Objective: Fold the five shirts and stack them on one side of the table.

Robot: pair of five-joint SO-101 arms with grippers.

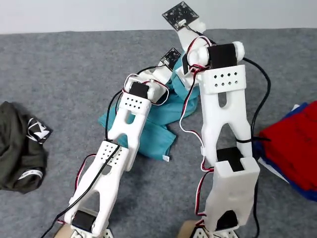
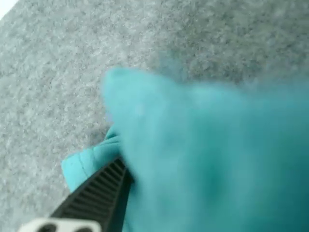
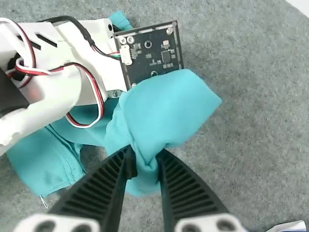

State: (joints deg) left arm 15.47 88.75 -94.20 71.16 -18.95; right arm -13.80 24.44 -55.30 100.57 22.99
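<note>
High view: teal shirt (image 1: 156,131) lies crumpled in the middle of the bench (image 1: 64,64), its upper part hidden under both arms.
Left wrist view: teal cloth blurs against the lens; left end effector (image 2: 104,191) is mostly covered, so its grip cannot be told.
Right wrist view: right end effector (image 3: 145,162) pinches a raised fold of the teal shirt, beside the other arm's camera board (image 3: 152,53).
Edges: dark shirt (image 1: 17,144) and red-on-blue stack (image 1: 292,144) are cut off at opposite sides.

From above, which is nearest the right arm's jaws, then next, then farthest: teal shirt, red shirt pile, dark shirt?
1. teal shirt: pinched in the right jaws, middle.
2. red shirt pile: right edge.
3. dark shirt: far left edge.
</note>
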